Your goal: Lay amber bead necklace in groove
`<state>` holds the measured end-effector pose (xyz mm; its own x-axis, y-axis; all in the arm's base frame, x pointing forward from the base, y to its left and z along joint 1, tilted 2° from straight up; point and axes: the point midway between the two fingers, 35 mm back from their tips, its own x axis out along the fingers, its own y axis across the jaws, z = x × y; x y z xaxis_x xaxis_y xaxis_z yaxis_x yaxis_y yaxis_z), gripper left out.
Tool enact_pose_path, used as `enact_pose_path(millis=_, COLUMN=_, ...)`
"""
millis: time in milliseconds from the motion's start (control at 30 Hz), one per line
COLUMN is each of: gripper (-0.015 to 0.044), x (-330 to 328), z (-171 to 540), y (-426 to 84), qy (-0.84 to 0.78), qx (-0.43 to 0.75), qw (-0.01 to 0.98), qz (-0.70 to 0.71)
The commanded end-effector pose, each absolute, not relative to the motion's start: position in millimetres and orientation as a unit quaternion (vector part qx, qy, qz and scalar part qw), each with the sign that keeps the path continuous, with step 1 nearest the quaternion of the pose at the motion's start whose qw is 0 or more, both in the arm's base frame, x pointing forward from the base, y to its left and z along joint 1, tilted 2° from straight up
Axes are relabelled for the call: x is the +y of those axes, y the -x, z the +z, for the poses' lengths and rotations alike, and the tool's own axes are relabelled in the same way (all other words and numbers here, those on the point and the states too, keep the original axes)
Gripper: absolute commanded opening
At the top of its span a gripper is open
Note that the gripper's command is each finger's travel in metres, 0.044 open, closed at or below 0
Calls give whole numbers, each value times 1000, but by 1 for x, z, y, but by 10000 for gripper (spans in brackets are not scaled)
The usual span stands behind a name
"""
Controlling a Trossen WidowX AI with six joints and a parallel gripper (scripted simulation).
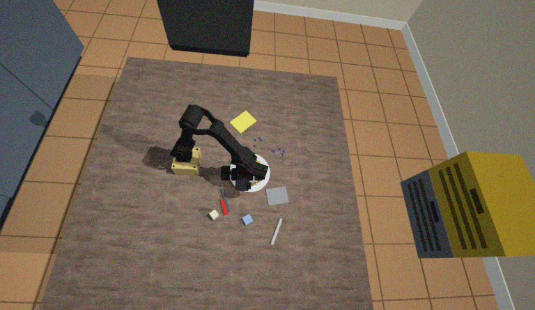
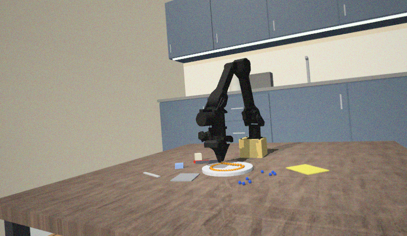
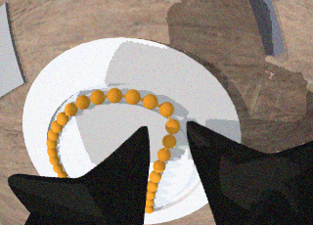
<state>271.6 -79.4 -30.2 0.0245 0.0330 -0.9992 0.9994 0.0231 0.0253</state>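
The amber bead necklace (image 1: pixel 256 182) (image 2: pixel 227 170) (image 3: pixel 114 95) lies as a closed loop on the white round bead board (image 1: pixel 266 178) (image 2: pixel 206 171) (image 3: pixel 43 98). In the wrist view its top and left parts follow the groove. Its right side bends at a corner and runs inward of the groove, which shows bare at the lower right. My gripper (image 2: pixel 220 161) (image 3: pixel 167 130) is partly open, fingers pointing down just above the board. The corner beads show in the gap between the fingertips, not pinched. The left finger hides the lower part of the loop.
A red-handled tool (image 1: pixel 224 207) (image 2: pixel 197 162), a cream cube (image 1: pixel 213 214) (image 2: pixel 197 156) and a blue block (image 1: pixel 247 219) (image 2: pixel 179 165) lie near the board. A grey plate (image 1: pixel 277 195) (image 2: pixel 184 177) (image 3: pixel 7 56), a pale stick (image 1: pixel 276 231), a yellow sheet (image 1: pixel 242 121) (image 2: pixel 307 169) and several blue beads lie around.
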Motion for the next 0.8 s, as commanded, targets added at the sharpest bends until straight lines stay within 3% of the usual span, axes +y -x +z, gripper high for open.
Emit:
enact_pose_path(millis=0, gripper=120, x=-79, z=-38, y=-268, qy=-507, qx=510, qw=499, qz=-484)
enact_pose_path(millis=167, gripper=120, x=-78, z=-39, y=-268, qy=-507, qx=510, qw=499, qz=-484)
enact_pose_path(millis=333, gripper=0, x=-79, z=-37, y=-270, qy=-508, qx=510, qw=501, qz=-481)
enact_pose_path(millis=767, gripper=0, x=-79, z=-37, y=-270, qy=-508, qx=510, qw=501, qz=-481)
